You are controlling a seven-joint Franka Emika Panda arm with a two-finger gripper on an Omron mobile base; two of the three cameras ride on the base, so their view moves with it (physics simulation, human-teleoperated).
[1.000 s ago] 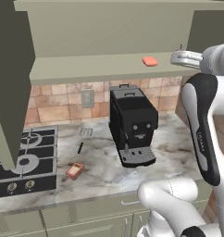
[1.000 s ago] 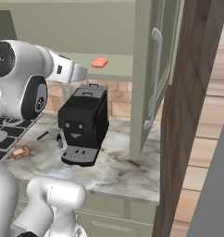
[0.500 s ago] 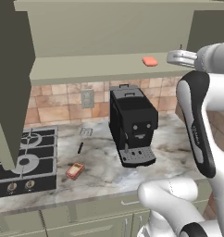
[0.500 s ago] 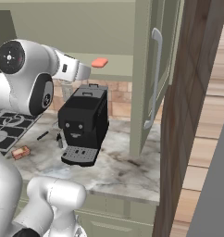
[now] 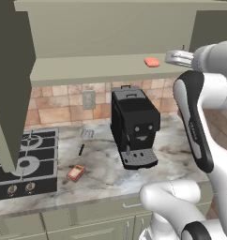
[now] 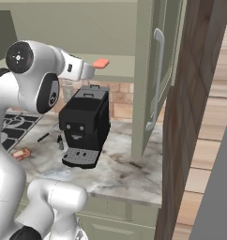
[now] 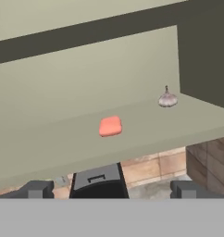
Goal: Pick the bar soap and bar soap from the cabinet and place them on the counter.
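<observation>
The sage-green cabinet (image 5: 110,28) stands open above the counter (image 5: 101,173), its shelf bare but for two small things. On the marbled worktop a black coffee machine (image 5: 134,126) sits by the gas hob (image 5: 26,164), and the orange-brown bar soap (image 5: 76,173) lies flat on the stone just beside the hob's front corner, so that half of the job looks done. The white arm reaches up to shelf height, and the gripper (image 5: 174,58) hangs just short of the shelf's front edge, jaws spread wide and holding nothing. The coral-red bar soap (image 7: 110,126) rests flat on the shelf ahead of it, near the front edge, with a small pale knob-topped item (image 7: 167,98) well apart, deeper and to one side. The step in hand reads as the approach to the second bar; the next move calls for pushing forward and slightly lower until the fingers straddle the bar, then closing.
</observation>
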